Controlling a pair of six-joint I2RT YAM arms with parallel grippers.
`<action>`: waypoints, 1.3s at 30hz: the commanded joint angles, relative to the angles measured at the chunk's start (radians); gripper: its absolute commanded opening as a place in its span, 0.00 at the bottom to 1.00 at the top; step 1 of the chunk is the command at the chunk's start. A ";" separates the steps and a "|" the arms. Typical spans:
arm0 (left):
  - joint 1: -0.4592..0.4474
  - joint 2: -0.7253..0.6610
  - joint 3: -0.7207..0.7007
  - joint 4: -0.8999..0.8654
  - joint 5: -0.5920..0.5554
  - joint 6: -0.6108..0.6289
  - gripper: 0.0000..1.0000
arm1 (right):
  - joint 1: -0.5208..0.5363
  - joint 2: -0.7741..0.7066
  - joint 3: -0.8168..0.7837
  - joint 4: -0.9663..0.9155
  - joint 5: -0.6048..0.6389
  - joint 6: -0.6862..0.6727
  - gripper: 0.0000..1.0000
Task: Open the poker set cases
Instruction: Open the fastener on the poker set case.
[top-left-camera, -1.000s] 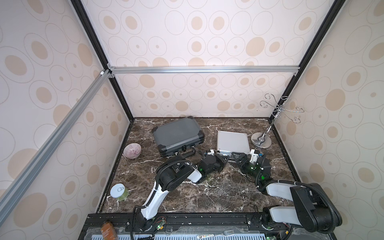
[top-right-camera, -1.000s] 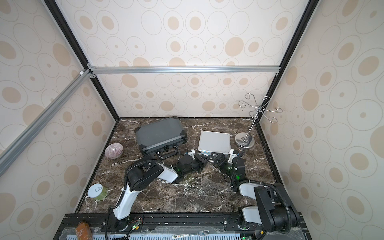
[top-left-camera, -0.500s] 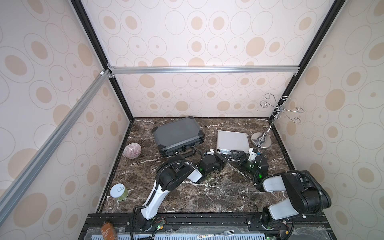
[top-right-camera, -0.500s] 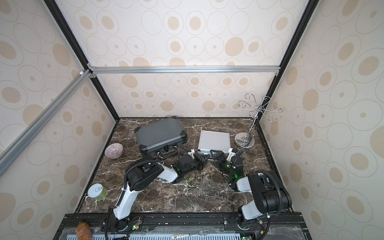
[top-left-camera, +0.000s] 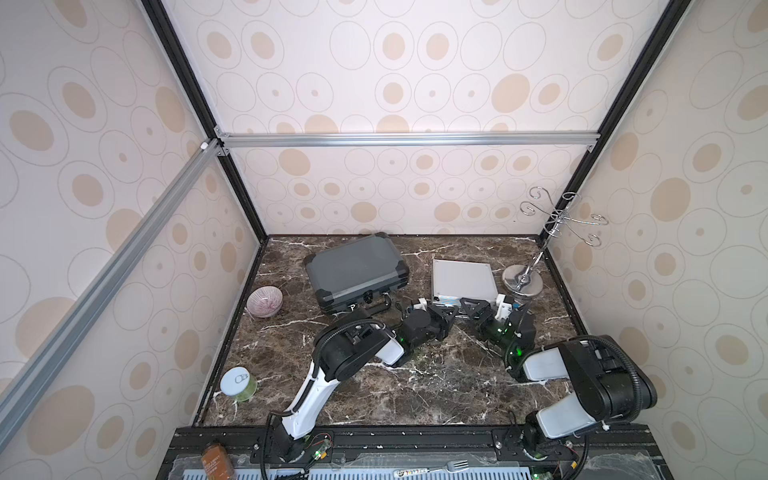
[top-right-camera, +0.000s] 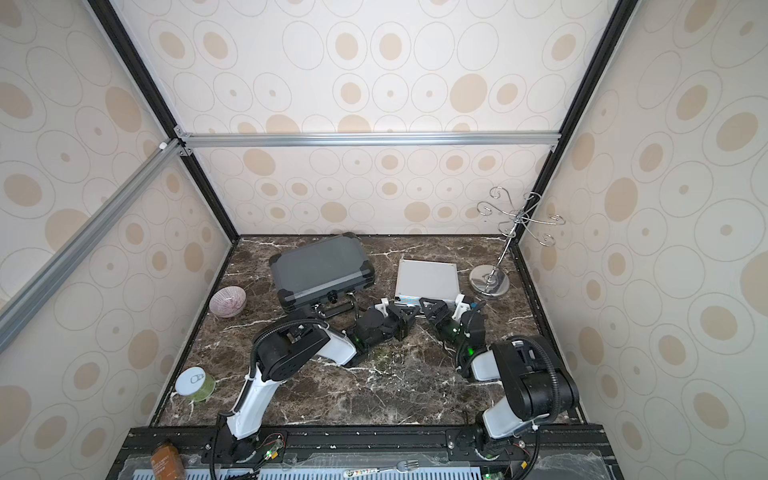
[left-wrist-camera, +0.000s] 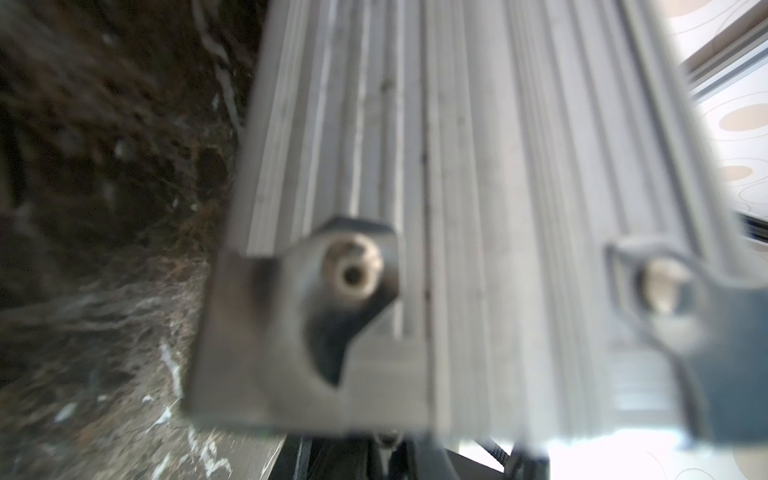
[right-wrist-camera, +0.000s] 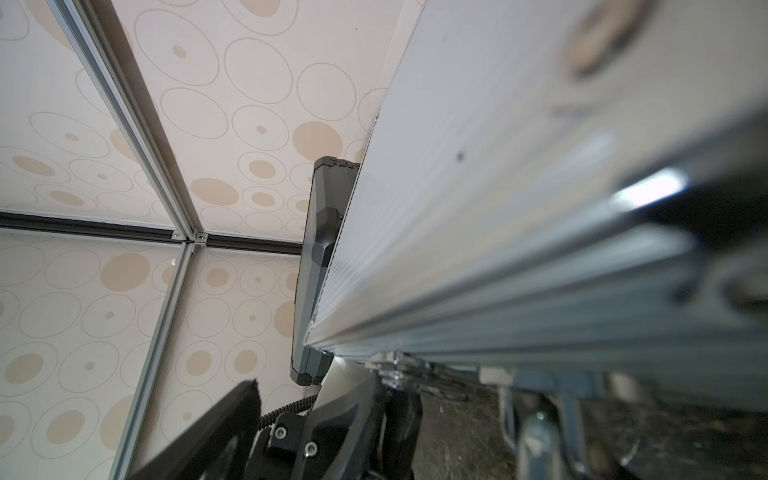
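The poker set cases both lie closed at the back of the table. In both top views the dark grey case is at the left and the ribbed silver case at the right. My left gripper is shut and sits at the silver case's front left corner. The left wrist view is filled by that blurred front side, and its jaws are hidden. My right gripper is open against the same front edge. The right wrist view looks along the silver lid to the dark case.
A pink bowl sits by the left wall and a white-lidded green jar at the front left. A chrome hook stand rises right of the silver case. A bottle and a fork lie on the front rail.
The right arm's elbow has risen and swung, and its gripper has edged closer to the silver case's front. The left arm and the dark case have stayed put, but the silver case has shifted slightly back and left.
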 joint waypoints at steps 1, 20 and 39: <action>-0.012 -0.017 0.051 0.189 0.031 -0.064 0.00 | 0.008 -0.018 0.008 0.040 -0.019 0.057 0.94; -0.012 0.002 0.051 0.198 0.026 -0.086 0.00 | 0.008 0.027 0.035 0.157 -0.035 0.098 0.92; -0.012 0.037 0.038 0.201 0.018 -0.108 0.00 | 0.020 -0.061 0.026 0.281 -0.016 0.190 0.92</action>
